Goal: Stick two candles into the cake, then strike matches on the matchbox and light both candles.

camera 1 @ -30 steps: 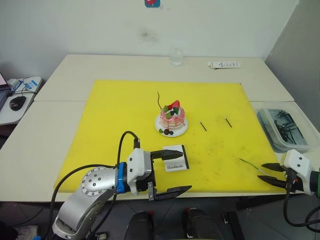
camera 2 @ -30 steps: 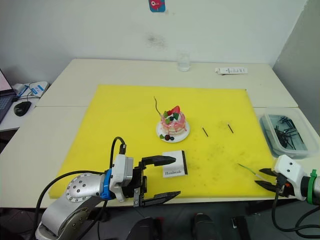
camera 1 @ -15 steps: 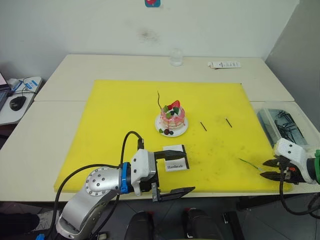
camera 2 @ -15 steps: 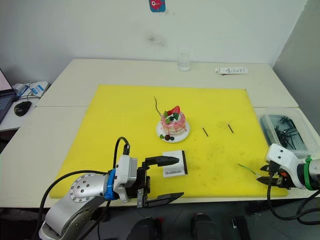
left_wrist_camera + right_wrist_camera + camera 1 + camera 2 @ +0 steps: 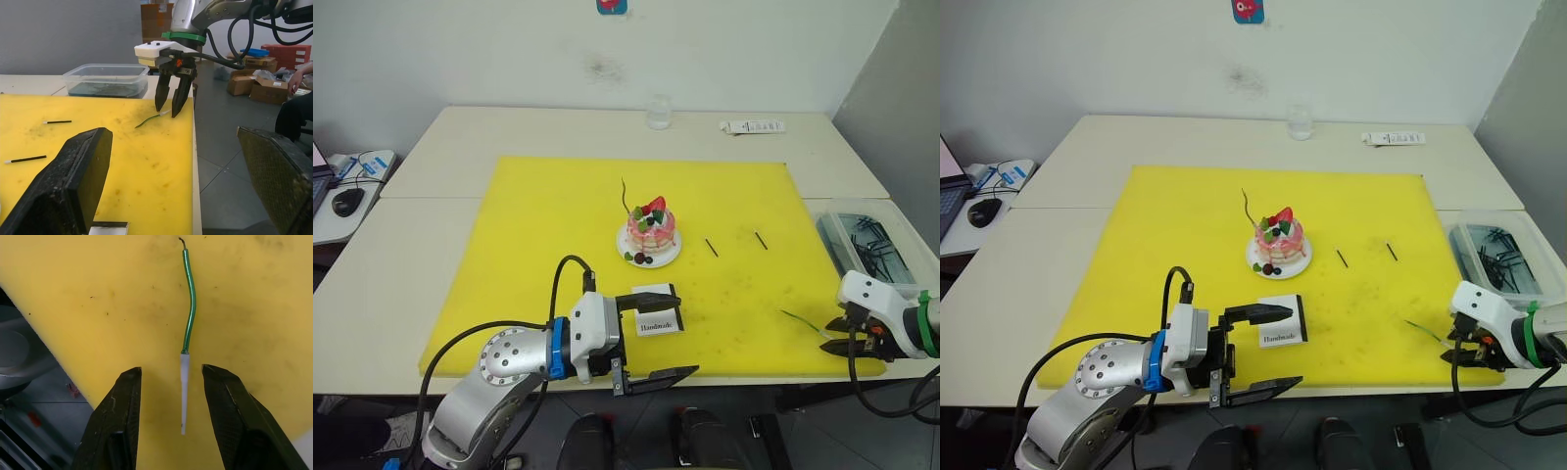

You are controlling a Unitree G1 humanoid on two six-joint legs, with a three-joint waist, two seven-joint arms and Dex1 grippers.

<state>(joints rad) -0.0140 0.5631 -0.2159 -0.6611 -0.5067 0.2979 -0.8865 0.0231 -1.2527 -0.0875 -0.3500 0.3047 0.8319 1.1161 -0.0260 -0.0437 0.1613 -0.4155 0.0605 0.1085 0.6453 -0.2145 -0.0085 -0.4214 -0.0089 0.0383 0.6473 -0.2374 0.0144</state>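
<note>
The pink-and-white cake sits on its white plate mid-mat, and one thin curved candle stands up from its left side. A second candle, green with a white end, lies flat near the mat's front right corner. My right gripper is open, and its fingers straddle that white end without touching it. Two dark matches lie right of the cake. The white matchbox lies in front of the cake. Just beside its near edge my left gripper is held open.
Everything rests on a yellow mat. A clear bin holding dark sticks stands off the mat's right edge. At the back are a glass and a white tube. A person sits beyond the table's right end.
My right gripper has turned almost in place at the mat's front right corner and now brackets the lying candle's white end. The left arm edged slightly right, its gripper still open.
</note>
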